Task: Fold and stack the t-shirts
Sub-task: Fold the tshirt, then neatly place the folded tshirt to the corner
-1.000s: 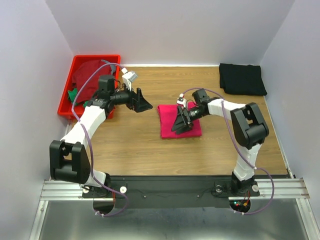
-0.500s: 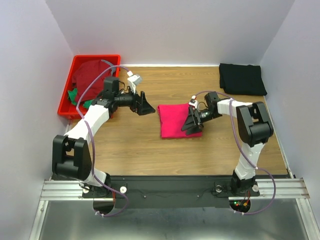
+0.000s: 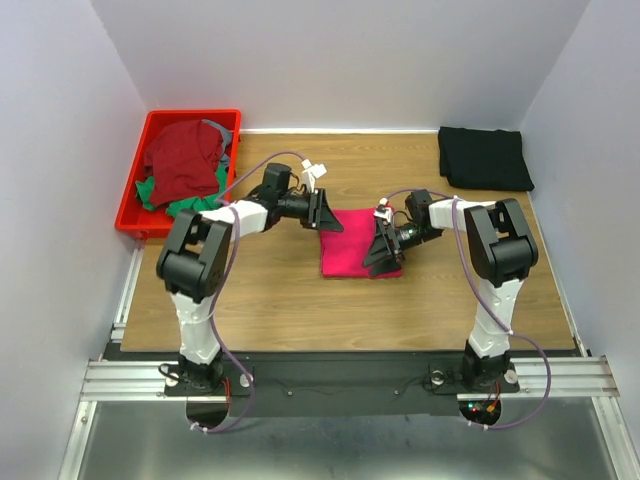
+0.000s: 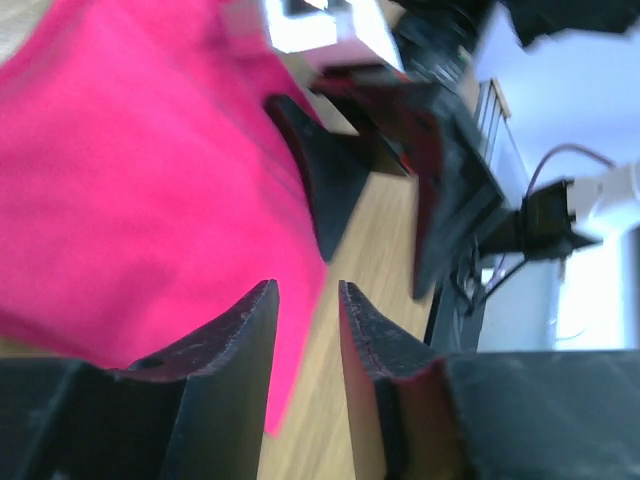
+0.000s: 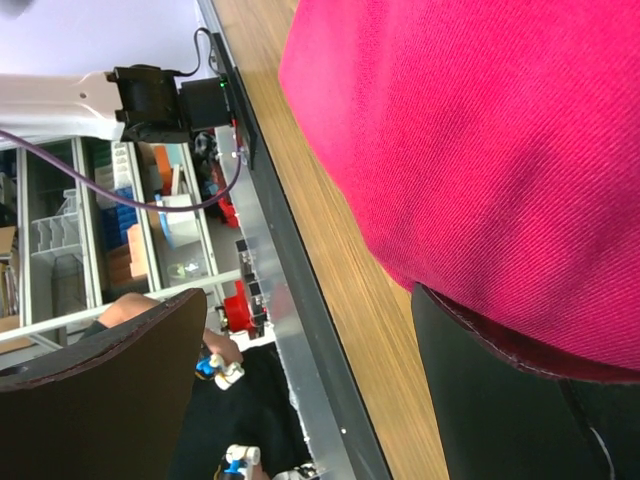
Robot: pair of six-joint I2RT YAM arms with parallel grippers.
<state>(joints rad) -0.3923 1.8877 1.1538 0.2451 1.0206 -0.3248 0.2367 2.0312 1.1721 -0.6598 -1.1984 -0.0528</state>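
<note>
A bright pink-red t-shirt [image 3: 348,245] lies folded on the wooden table [image 3: 270,290]. My left gripper [image 3: 326,211] is at its far left corner. In the left wrist view its jaws [image 4: 307,290] stand narrowly apart over the pink-red t-shirt's [image 4: 130,170] edge, with cloth and wood showing in the gap. My right gripper [image 3: 383,250] is at the shirt's right edge and open wide [image 5: 308,295], one finger against the pink-red cloth [image 5: 480,130]. A black t-shirt [image 3: 485,158] lies folded at the far right. Dark red [image 3: 185,160] and green [image 3: 190,205] shirts fill the bin.
The red plastic bin [image 3: 135,200] stands at the table's far left corner. White walls close in the back and both sides. The table's metal front rail [image 5: 300,330] runs along the near edge, beyond the right gripper.
My left arm has swung right, from beside the bin to the pink-red shirt's corner, and its jaws have narrowed. My right gripper has shifted to the shirt's right edge.
</note>
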